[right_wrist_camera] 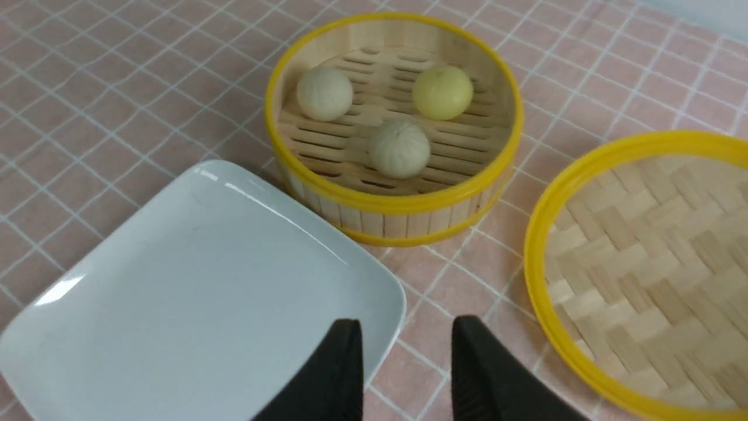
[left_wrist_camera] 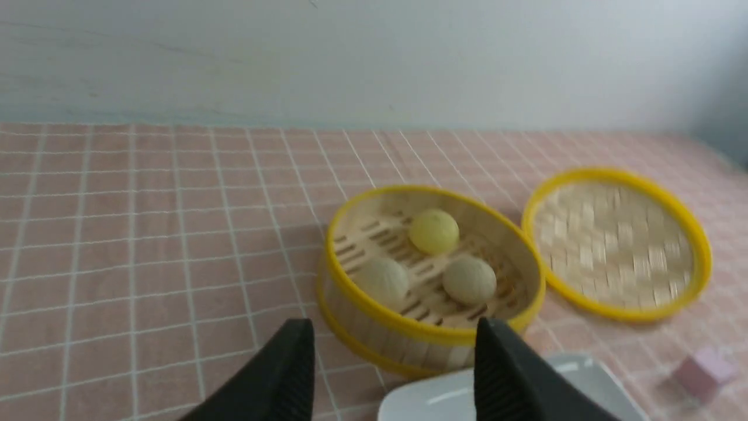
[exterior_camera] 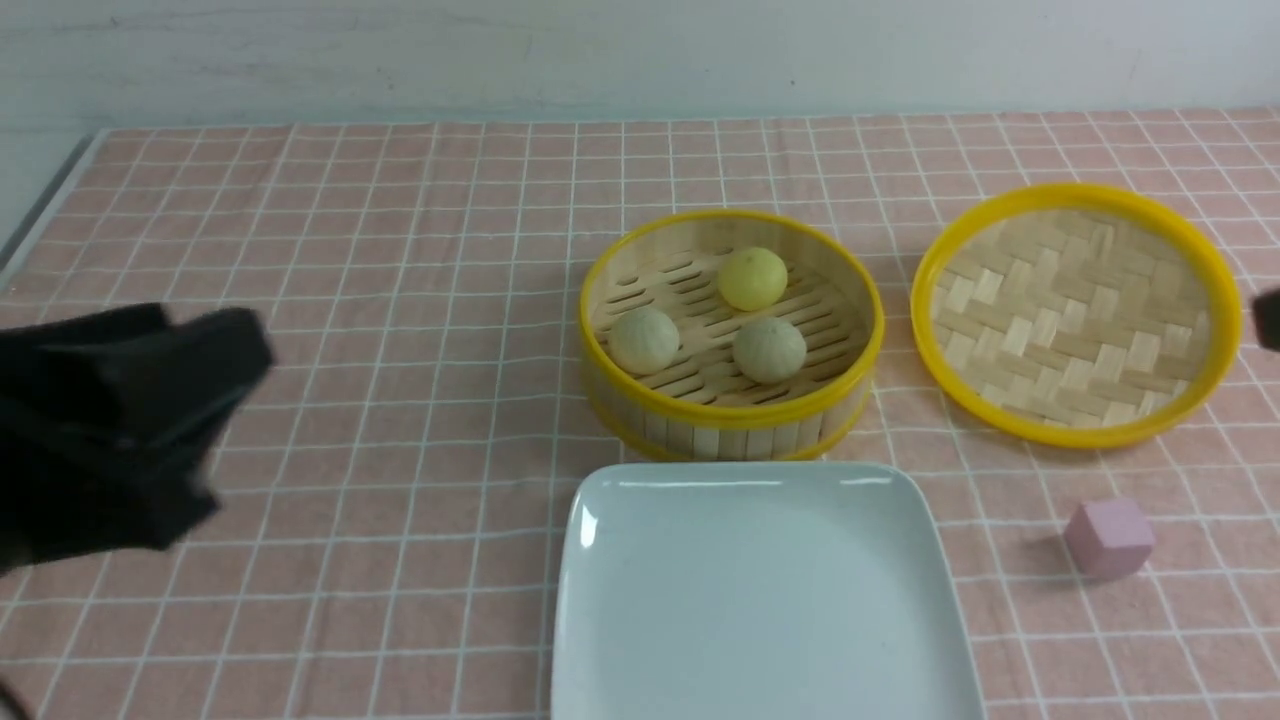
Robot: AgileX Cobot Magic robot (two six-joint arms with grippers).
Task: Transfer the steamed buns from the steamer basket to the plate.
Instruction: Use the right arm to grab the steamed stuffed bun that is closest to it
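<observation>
Three steamed buns lie in the steamer basket (exterior_camera: pixel 730 415): a light yellow one (exterior_camera: pixel 752 278) at the back and two pale beige ones (exterior_camera: pixel 644 340) (exterior_camera: pixel 769 349) in front. The white plate (exterior_camera: pixel 760 600) sits bare just in front of the basket. My left gripper (left_wrist_camera: pixel 394 330) hovers well to the left of the basket, open, with nothing between its fingers. My right gripper (right_wrist_camera: pixel 406 327) is open and holds nothing, above the cloth between the plate's corner and the lid. In the front view only a dark sliver of the right gripper (exterior_camera: pixel 1268 320) shows at the right edge.
The shallow woven lid (exterior_camera: pixel 1075 310) with a yellow rim lies right of the basket. A pink cube (exterior_camera: pixel 1108 538) stands on the cloth right of the plate. A pink checked cloth (exterior_camera: pixel 400 300) covers the table, and a pale wall runs behind it.
</observation>
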